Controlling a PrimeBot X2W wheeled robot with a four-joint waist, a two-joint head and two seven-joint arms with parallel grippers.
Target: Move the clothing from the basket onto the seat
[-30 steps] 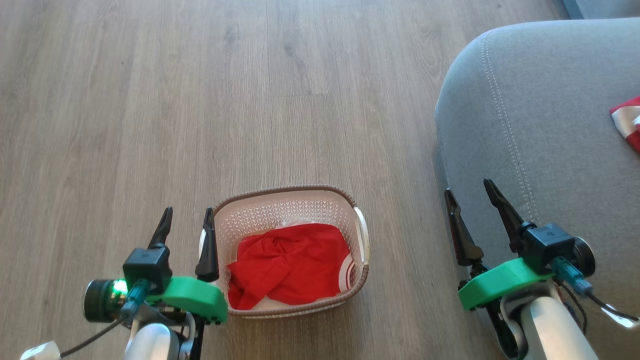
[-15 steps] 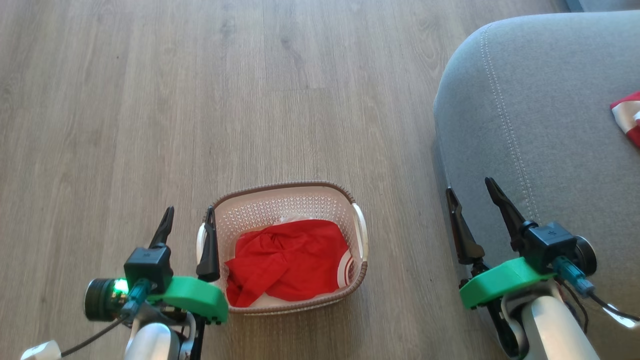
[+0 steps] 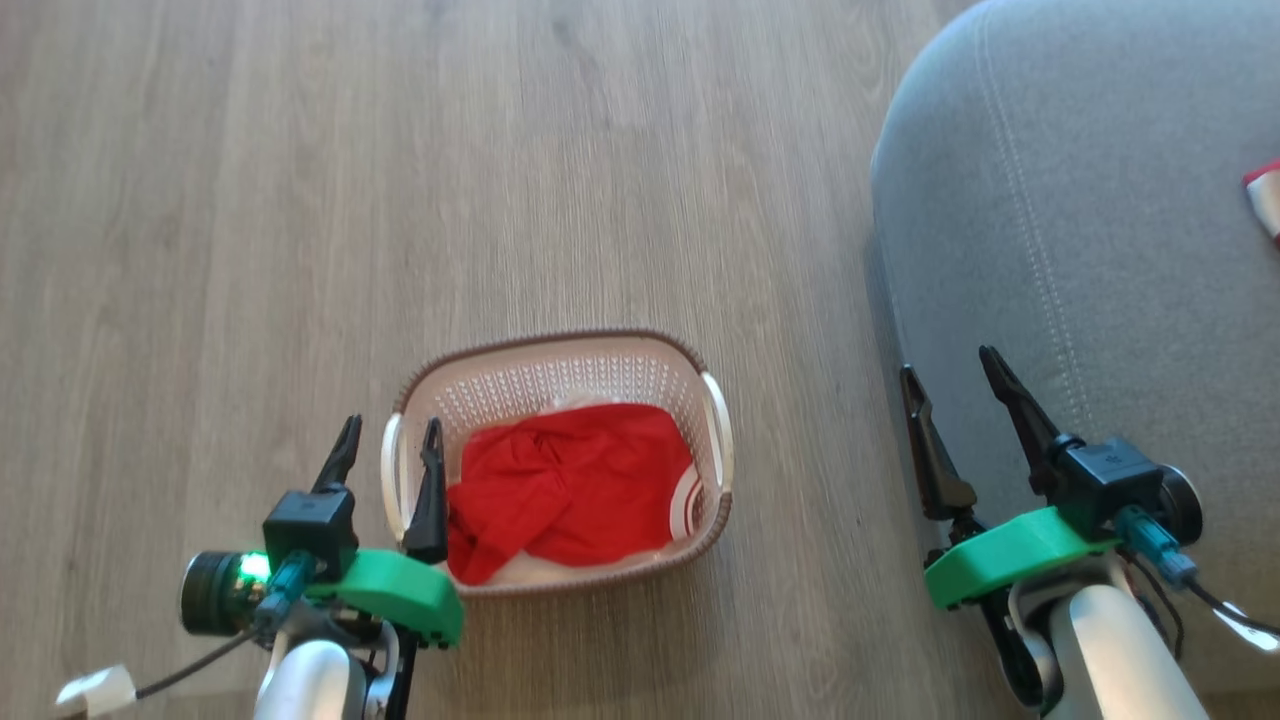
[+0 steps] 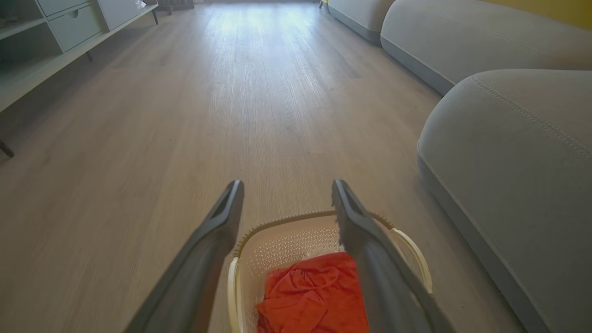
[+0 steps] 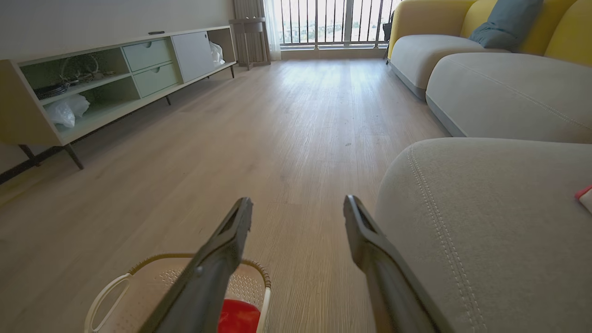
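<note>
A crumpled red garment (image 3: pixel 565 485) (image 4: pixel 312 296) lies in the cream basket (image 3: pixel 560 355) (image 4: pixel 286 231) (image 5: pixel 152 277) on the wooden floor. A second red-and-white piece of clothing (image 3: pixel 1265 195) (image 5: pixel 585 196) rests on the grey seat (image 3: pixel 1100 250) (image 5: pixel 485 222) (image 4: pixel 518 152) at the right edge. My left gripper (image 3: pixel 390 440) (image 4: pixel 284 189) hangs open above the basket's left handle, holding nothing. Over the seat's front left edge my right gripper (image 3: pixel 950 365) (image 5: pixel 298 206) stands open and empty.
Bare wooden floor (image 3: pixel 400 200) stretches ahead and to the left. A low shelf unit (image 5: pixel 92 88) runs along the left wall. More grey and yellow sofa sections (image 5: pixel 485 60) stand farther ahead on the right, before a window with railings.
The camera has shifted, so basket and seat sit a little higher in the head view. Both grippers hold the same open stance; the left one now reaches over the basket's left handle.
</note>
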